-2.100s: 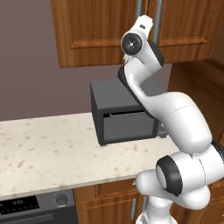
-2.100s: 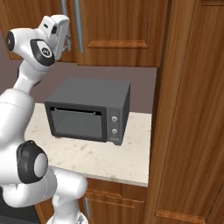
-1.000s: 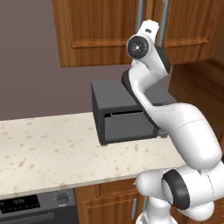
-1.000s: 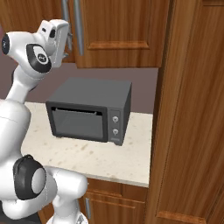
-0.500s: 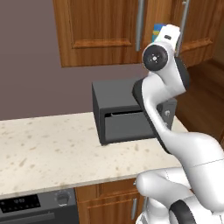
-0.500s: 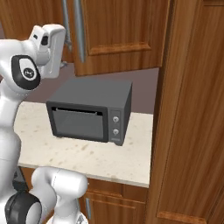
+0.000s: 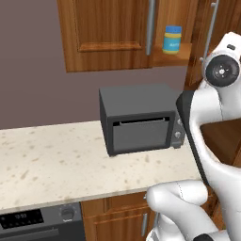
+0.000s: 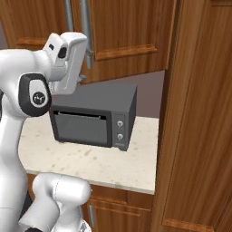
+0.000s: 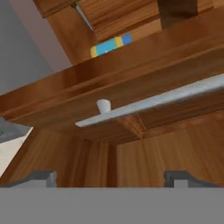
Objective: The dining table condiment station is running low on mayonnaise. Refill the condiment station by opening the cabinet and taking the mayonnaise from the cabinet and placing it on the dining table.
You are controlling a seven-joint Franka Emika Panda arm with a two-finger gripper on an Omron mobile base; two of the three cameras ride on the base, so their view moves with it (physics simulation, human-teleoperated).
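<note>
mayonnaise (image 7: 172,39) is observed as a squat jar, blue lid, blue and yellow label, standing inside the opened cabinet (image 7: 113,35), beyond the gripper (image 9: 109,177), whose jaws are spread wide, holding nothing.

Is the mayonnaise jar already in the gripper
No, the mayonnaise stands on the shelf of the cabinet, and nothing sits between the open gripper tips.

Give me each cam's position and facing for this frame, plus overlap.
Left base view: behind-left of the arm, facing counter, microwave and open cabinet with the mayonnaise; arm at right.
Right base view: behind-right, facing the same microwave and cabinet doors; arm at left.
Hand view: on the hand, tilted, looking along the open pincer at the cabinet door's bar handle; fingertips low.
Shared: left base and hand views both show the mayonnaise.
</note>
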